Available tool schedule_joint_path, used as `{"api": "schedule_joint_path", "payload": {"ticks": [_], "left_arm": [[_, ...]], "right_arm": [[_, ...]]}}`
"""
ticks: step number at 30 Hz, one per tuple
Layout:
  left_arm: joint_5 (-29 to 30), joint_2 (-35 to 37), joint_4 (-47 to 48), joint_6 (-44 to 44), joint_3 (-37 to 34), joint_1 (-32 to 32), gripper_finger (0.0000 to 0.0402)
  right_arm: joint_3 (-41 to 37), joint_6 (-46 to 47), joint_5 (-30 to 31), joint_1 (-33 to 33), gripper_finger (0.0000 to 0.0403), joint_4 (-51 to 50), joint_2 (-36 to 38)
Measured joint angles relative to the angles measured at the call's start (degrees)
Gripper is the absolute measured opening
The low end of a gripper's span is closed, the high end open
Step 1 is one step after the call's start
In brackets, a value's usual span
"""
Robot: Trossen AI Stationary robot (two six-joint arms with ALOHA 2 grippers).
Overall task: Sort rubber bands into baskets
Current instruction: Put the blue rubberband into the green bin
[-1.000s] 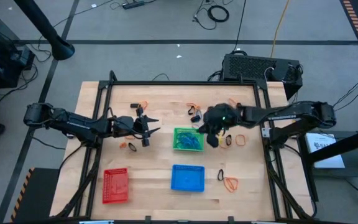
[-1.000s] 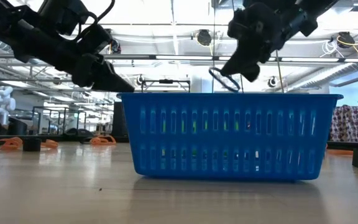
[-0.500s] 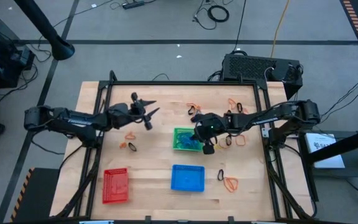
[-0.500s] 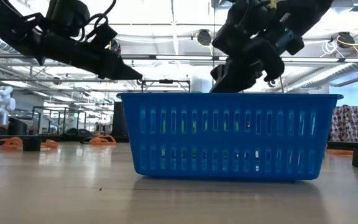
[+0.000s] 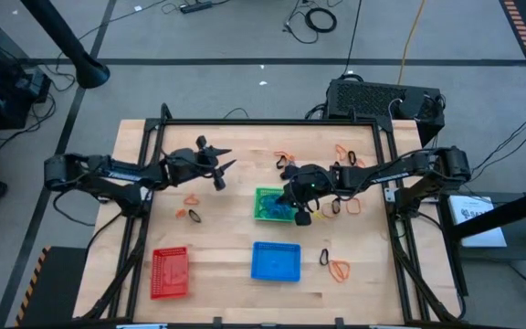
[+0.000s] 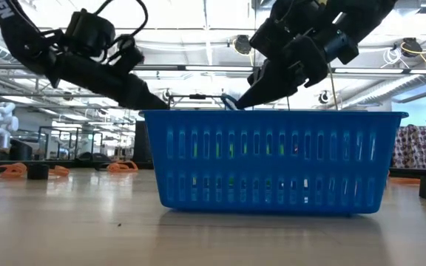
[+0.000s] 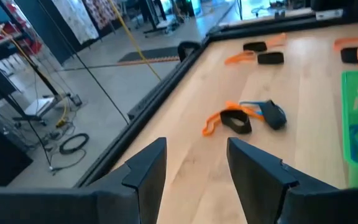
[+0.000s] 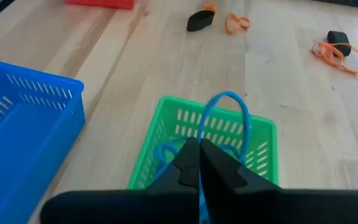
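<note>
Right gripper (image 5: 297,206) sits over the 3 o'clock edge of the green basket (image 5: 268,205) near table centre; its fingers are pressed together, pinching a blue rubber band (image 8: 230,121) whose loop stands up above the basket's interior; more blue bands (image 8: 164,154) lie inside that basket; in the low view the same gripper (image 6: 244,101) points down toward 7 o'clock, with a bit of blue loop at its tip just above the blue basket's rim.

Left gripper (image 5: 219,168) hangs at about 10 o'clock from the green basket, well apart from it; its fingers (image 7: 146,169) stand apart with nothing between them; ahead of it on the wood lie an orange band, a black band and a blue band (image 7: 246,117) bunched together and touching.

Blue basket (image 5: 275,260) lies at 6 o'clock from the green one, near the table's front edge; red basket (image 5: 170,271) is at 9 o'clock from the blue one, well apart.

Loose bands remain on the table (image 5: 226,274): orange and black ones (image 5: 189,214) at 9 o'clock of the green basket; a cluster (image 5: 345,206) just beside the right gripper at 3 o'clock; a black and an orange one (image 5: 334,265) at 3 o'clock of the blue basket; more (image 5: 284,159) at 12 o'clock of the green basket.
</note>
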State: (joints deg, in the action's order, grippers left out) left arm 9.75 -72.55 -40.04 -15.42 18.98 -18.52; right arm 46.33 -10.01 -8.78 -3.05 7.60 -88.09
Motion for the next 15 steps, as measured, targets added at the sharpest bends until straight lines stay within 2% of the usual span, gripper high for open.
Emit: {"api": "schedule_joint_path", "payload": {"ticks": [10,15], "left_arm": [[-0.1,-2.1,0.0,3.0,0.0,0.0,0.0177],[-0.1,-2.1,0.1,3.1,0.0,0.1,0.0177]], "right_arm": [[0.0,0.2,0.1,0.0,0.0002,0.4,0.0],[0.0,1.7,0.1,0.0,0.0020,0.3,0.0]]}}
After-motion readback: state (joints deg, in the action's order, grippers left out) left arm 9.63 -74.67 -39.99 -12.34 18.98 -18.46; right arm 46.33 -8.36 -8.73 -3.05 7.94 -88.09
